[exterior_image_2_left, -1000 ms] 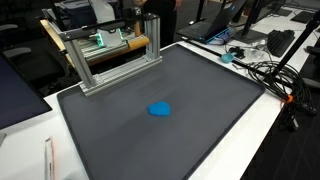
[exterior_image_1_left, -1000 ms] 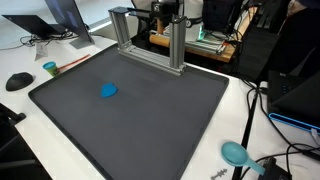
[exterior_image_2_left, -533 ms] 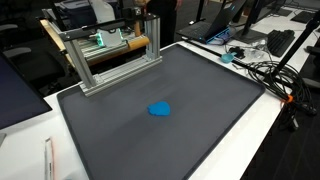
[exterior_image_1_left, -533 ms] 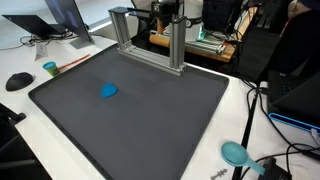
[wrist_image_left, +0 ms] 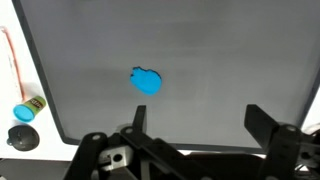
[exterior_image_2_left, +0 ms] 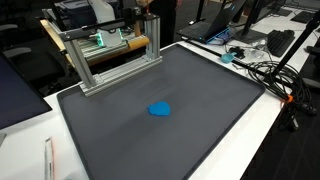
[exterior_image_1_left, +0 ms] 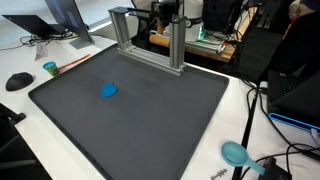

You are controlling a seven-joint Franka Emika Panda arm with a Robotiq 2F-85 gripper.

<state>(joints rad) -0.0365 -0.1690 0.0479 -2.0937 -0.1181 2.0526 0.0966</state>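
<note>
At the far left of the wrist view you see a thin red stick (wrist_image_left: 8,60) on the white tabletop (wrist_image_left: 22,75). A small teal cup (wrist_image_left: 28,108) and a black mouse (wrist_image_left: 22,137) sit just below it, and all three are off the grey mat (wrist_image_left: 230,60).

Moving right onto the mat, the blue lump (wrist_image_left: 147,81) lies flat on the mat's surface with nothing touching it. It sits left of the mat's middle in this view.

Your tool (wrist_image_left: 194,112) comes in from the bottom edge, with its two fingers (wrist_image_left: 262,122) standing wide apart and nothing between them. The lump sits beyond the left finger, clear of it, so the tool hovers high above the lump and holds nothing.

In an exterior view the order is the same. The mouse (exterior_image_1_left: 18,81), cup (exterior_image_1_left: 50,68) and stick (exterior_image_1_left: 70,63) are at the left. Next comes the blue lump (exterior_image_1_left: 108,91) on the left half of the mat (exterior_image_1_left: 160,120), well apart from the metal frame (exterior_image_1_left: 150,35) standing at the mat's far edge.

In an exterior view from another side, the frame (exterior_image_2_left: 105,55) is at the left. The blue lump (exterior_image_2_left: 159,109) is near the middle of the mat, and loose cables (exterior_image_2_left: 262,72) lie on the tabletop at the right. You cannot make out the tool in either exterior view.
</note>
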